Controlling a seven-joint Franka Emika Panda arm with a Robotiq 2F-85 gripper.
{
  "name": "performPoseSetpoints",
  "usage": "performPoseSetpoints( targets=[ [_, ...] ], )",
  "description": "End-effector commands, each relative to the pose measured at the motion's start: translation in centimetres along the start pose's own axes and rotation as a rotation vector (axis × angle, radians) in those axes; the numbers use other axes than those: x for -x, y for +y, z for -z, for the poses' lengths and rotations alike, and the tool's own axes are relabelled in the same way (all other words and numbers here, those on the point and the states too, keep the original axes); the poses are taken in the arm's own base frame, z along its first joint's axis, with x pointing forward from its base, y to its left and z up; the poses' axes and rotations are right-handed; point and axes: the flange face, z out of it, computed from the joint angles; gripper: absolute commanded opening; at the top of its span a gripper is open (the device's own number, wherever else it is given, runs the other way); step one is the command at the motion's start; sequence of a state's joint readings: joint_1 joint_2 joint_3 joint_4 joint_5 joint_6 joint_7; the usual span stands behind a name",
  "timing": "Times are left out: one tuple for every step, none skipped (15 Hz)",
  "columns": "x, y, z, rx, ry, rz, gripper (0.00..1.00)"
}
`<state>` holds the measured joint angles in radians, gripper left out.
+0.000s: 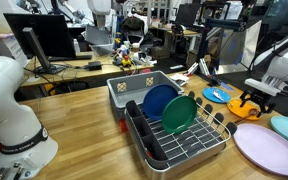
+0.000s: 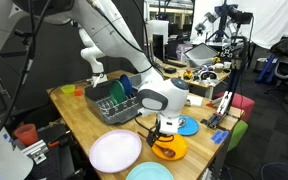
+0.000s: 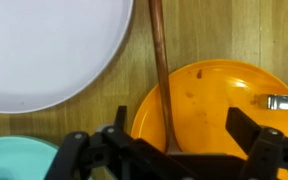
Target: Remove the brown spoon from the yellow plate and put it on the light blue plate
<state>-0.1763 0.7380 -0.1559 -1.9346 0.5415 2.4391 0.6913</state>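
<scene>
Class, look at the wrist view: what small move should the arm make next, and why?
Probably ease down a little and close the jaws on the brown spoon. The gripper is open above the yellow plate, and the spoon's handle runs between its jaws, not yet gripped. The spoon must be held before it can go to the light blue plate nearby.

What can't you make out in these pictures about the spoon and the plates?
1. Brown spoon: wrist view, lower end hidden behind the gripper, upper end cut by the top edge.
2. Same spoon, both exterior views: too small to see in detail.
3. Light blue plate: wrist view, mostly cut off by the bottom-left corner.
</scene>
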Motion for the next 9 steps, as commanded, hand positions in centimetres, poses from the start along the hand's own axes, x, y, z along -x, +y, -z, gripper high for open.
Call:
performPoseSetpoints(
  targets=[
    [-0.58,-0.17,-0.25,0.03,0.0,-0.026,1.0],
    [-0.75,-0.22,-0.34,0.031,0.004,-0.03,1.0],
    [-0.9,-0.22,-0.45,0.037,0.008,-0.034,1.0],
    [-1.0,-0.23,-0.53,0.04,0.013,-0.035,1.0],
    [-1.13,-0.25,-0.62,0.045,0.018,-0.036,1.0],
    [-1.21,-0.28,-0.73,0.048,0.021,-0.037,1.0],
    [-1.32,-0.38,-0.89,0.051,0.025,-0.035,1.0],
    [-1.43,-0.48,-1.1,0.052,0.029,-0.032,0.95],
    [-1.51,-0.57,-1.24,0.056,0.033,-0.028,0.88]
  ],
)
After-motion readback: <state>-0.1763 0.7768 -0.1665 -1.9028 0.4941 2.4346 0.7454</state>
